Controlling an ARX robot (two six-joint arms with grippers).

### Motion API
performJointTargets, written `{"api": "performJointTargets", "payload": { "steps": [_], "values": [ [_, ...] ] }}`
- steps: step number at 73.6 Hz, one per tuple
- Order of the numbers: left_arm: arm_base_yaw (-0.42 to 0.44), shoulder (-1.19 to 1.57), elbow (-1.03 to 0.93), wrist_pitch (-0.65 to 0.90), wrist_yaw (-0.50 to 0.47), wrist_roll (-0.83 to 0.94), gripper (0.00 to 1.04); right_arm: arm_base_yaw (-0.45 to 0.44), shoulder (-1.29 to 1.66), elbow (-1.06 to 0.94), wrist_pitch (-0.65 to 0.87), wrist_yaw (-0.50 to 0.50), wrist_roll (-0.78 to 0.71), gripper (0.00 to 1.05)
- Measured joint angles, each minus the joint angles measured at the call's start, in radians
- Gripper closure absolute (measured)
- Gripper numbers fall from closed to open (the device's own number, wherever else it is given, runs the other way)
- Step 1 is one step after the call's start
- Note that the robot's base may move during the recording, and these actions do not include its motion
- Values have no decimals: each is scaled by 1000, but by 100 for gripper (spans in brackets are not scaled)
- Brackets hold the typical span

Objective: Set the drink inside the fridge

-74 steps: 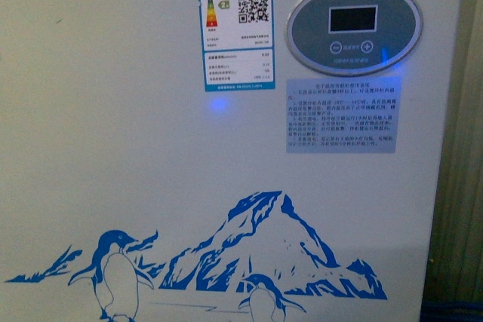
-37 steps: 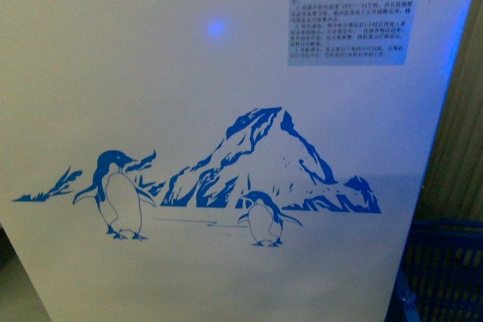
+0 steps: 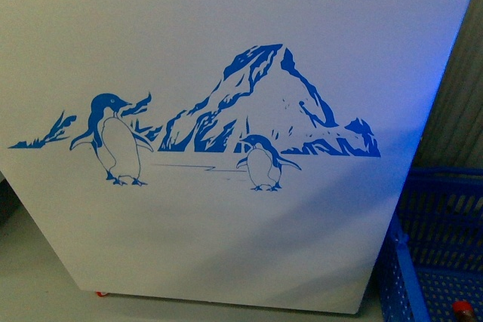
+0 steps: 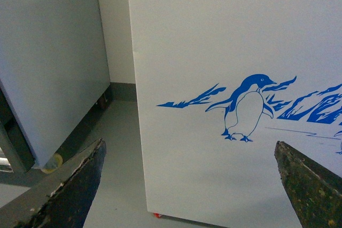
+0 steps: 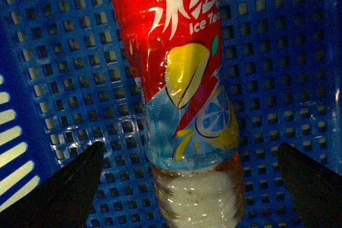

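Observation:
The fridge [image 3: 226, 50] fills the front view: a white front with blue penguins and a mountain. Its lower left corner also shows in the left wrist view as the fridge [image 4: 214, 52]. The drink [image 5: 181, 89], a bottle with a red label and yellow lemon graphics, lies in a blue basket [image 5: 283, 52] in the right wrist view. My right gripper [image 5: 189, 185] hangs open above it, the dark fingers [image 5: 69, 185] spread to either side of the bottle and apart from it. A red cap [image 3: 462, 308] peeks from the basket in the front view. My left gripper [image 4: 189, 185] is open and holds nothing, facing the fridge.
The blue perforated basket [image 3: 438, 246] stands on the floor right of the fridge. A tall grey-white cabinet on casters [image 4: 48, 62] stands beside the fridge, with a strip of grey floor [image 4: 117, 148] between them.
The front view has tilted downward: the grey display and labels have slid out at the top, and the fridge's bottom edge, the floor and the blue basket have come into sight.

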Motion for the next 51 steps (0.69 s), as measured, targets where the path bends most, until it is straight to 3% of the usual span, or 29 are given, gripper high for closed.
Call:
{"api": "performJointTargets", "payload": {
  "steps": [19,42,51],
  "values": [
    [0,0,0,0,0,0,8,0,131,171,-69,-1,14,8],
    [0,0,0,0,0,0,8,35,232,238,-107,18,-1,8],
    [0,0,0,0,0,0,8,35,239,232,-103,18,-6,22]
  ]
}}
